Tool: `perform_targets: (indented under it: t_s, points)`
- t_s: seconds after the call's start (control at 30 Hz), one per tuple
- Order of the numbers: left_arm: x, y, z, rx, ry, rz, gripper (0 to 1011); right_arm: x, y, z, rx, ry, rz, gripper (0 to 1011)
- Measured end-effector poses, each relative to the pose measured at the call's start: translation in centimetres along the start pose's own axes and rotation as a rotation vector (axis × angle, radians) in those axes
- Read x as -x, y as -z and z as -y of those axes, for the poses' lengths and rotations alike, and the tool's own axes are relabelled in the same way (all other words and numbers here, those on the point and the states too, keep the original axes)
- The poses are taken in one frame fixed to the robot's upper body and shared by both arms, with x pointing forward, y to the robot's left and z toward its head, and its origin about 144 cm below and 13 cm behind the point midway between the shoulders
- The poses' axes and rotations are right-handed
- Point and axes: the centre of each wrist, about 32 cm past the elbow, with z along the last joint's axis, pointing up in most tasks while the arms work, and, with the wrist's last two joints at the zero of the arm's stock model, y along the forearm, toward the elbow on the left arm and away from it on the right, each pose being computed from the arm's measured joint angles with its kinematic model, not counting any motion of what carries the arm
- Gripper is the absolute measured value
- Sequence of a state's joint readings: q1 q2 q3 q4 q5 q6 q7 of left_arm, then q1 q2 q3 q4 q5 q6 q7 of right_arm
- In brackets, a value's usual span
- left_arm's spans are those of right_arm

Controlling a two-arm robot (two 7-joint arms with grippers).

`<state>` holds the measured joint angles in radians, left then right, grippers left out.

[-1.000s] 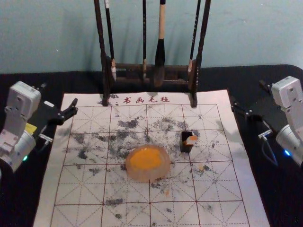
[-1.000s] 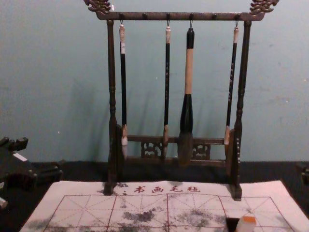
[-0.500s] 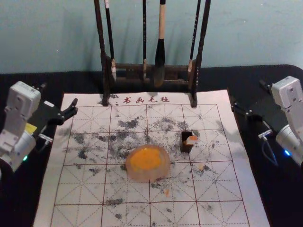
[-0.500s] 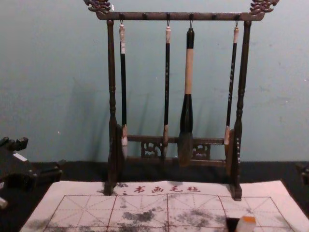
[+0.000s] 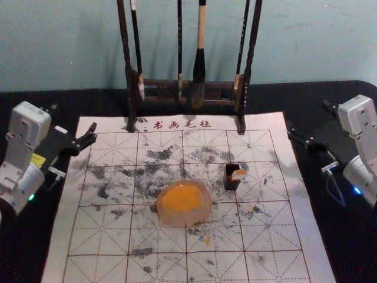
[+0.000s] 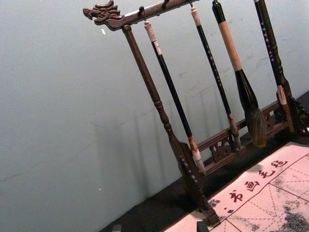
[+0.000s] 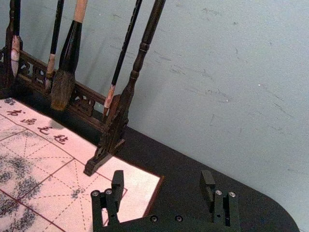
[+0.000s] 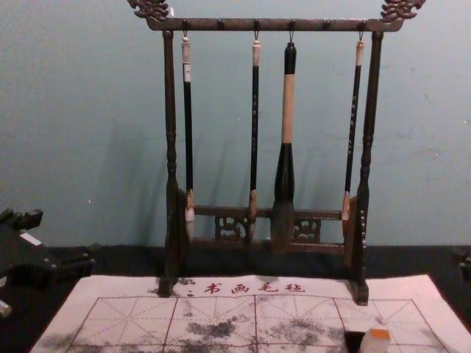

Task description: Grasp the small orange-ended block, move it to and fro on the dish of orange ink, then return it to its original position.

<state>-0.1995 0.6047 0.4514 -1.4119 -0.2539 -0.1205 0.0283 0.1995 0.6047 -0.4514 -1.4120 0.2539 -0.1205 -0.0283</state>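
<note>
Round translucent dish of orange ink (image 5: 201,217) sits on white red-gridded mat (image 5: 277,265). Small white block with orange end (image 5: 238,175) is right of dish, slightly beyond it, at small black box (image 5: 230,184) (from here, can't tell whether inside or leaning on it). Black left gripper (image 5: 75,117) hangs beyond dish, well to left, fingers parted, holding nothing. Black right gripper (image 5: 307,115) mirrors it well to right, fingers spread, grasping nothing. Dark wooden brush rack (image 5: 132,94) stands beyond dish.

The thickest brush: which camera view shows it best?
The chest view: the thickest brush hangs there whole, end to end. The left wrist view shows it slanted, top at the edge; head and right wrist views crop its top.
</note>
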Motion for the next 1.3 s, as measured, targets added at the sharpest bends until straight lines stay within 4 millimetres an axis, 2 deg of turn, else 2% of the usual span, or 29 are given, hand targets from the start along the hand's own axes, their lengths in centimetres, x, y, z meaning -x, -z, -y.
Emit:
perform_targets:
  t_s: [0.9,1.3]
  points:
    - [0.0,0.0,0.0,0.0,0.0,0.0,1001,-0.1,0.0,0.0,-0.005,-0.012,0.0,1002]
    - [0.0,0.0,0.0,0.0,0.0,0.0,1002,-1.7,-0.8,1.6,-0.074,-0.262,0.037,1002]
